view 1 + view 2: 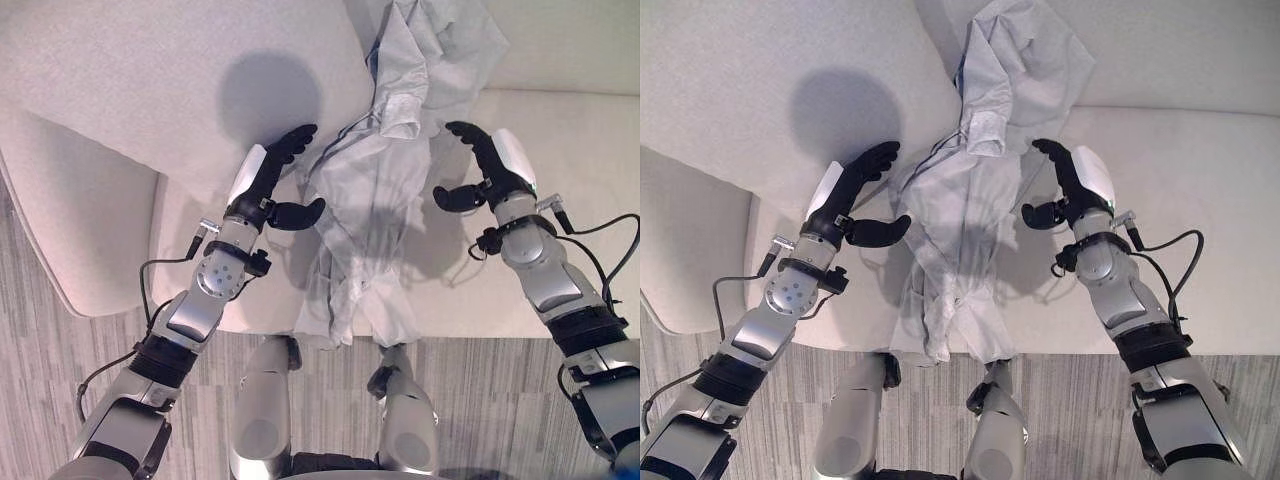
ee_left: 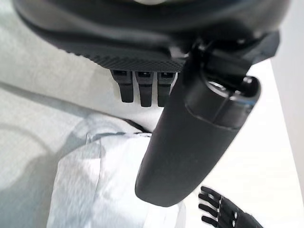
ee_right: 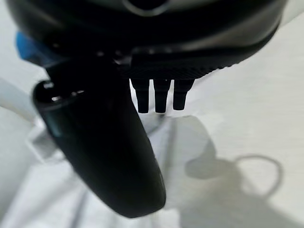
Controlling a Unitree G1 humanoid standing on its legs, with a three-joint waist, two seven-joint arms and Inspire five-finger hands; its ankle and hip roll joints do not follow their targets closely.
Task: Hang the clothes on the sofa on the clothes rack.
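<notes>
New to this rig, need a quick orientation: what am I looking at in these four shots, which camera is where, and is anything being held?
It is a two-armed humanoid robot with dark hands, standing at a white sofa. The two wide pictures come from a stereo camera on its head, looking down, so they show the same scene twice. The two close pictures come from cameras on each wrist, looking along that hand, so the dark bulk is the hand itself.

A pale shirt lies crumpled on the sofa, running from the backrest down over the seat's front edge. The left hand and the right hand sit on either side of it, fingers relaxed and thumbs pointing inward. Nothing is held: both hands are open beside the cloth.
</notes>
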